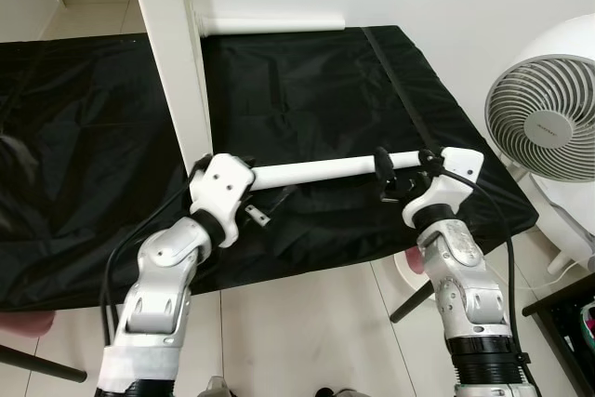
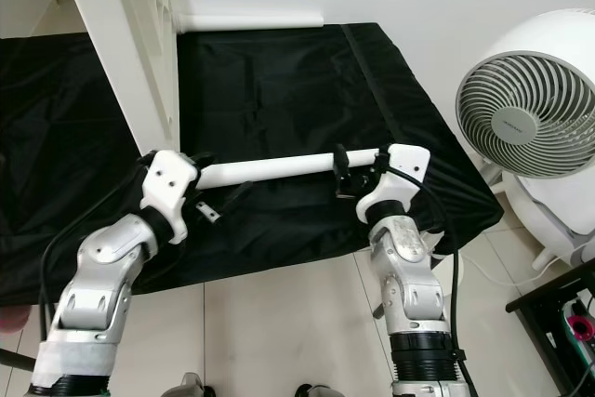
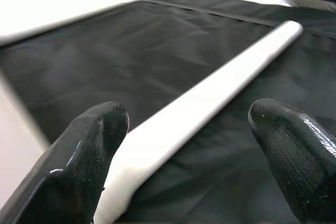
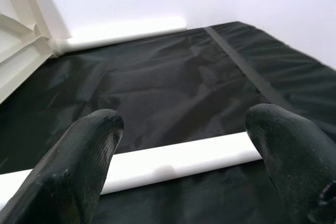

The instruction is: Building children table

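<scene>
Table leg point(image 1: 316, 172) not mounted yet, lying on black sheet point(image 1: 307, 90), left gripper point(image 3: 184, 145) at 9, right gripper point(image 4: 181, 156) at 3, jaws spread; tabletop point(image 1: 172, 53) at 11.

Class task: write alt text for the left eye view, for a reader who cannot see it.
A long white cylindrical table leg lies across a black fabric sheet, with the robot's left tool at one end and its right tool near the other. A white upright panel stands behind, and a white round fan at right.
</scene>
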You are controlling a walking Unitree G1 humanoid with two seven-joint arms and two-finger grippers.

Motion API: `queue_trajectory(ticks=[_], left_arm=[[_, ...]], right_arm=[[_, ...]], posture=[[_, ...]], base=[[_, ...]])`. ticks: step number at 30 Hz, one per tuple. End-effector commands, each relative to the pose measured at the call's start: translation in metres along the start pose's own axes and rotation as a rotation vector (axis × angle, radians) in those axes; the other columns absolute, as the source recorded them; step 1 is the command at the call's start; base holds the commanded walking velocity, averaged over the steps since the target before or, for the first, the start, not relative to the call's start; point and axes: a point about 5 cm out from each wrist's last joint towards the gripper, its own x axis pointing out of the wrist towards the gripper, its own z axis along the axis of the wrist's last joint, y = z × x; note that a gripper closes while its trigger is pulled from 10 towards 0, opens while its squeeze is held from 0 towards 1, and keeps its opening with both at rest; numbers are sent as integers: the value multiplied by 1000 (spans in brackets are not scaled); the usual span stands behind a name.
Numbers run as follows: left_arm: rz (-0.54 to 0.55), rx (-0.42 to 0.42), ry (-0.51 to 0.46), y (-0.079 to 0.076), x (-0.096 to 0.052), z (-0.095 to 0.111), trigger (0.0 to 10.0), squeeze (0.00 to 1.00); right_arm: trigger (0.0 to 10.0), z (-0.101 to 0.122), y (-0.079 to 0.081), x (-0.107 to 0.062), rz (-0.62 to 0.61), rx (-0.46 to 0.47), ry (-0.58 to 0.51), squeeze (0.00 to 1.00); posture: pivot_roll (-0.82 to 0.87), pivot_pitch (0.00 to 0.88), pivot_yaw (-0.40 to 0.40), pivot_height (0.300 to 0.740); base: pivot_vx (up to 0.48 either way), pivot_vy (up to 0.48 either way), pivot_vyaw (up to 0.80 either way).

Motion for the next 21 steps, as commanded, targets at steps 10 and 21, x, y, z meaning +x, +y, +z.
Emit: queue_trajectory(ticks=[10,21], left_arm=[[593,-6,32,31,-15,2,10000,0],[585,-20,68,20,-11,-2,10000,0]], right_arm=[[10000,-1,3,4,18,-28,-17,0],[10000,5,8,4,54,-37,-55,0]], posture=[[154,94,-52,740],[145,103,-50,740]], base=[[0,0,0],[0,0,0]])
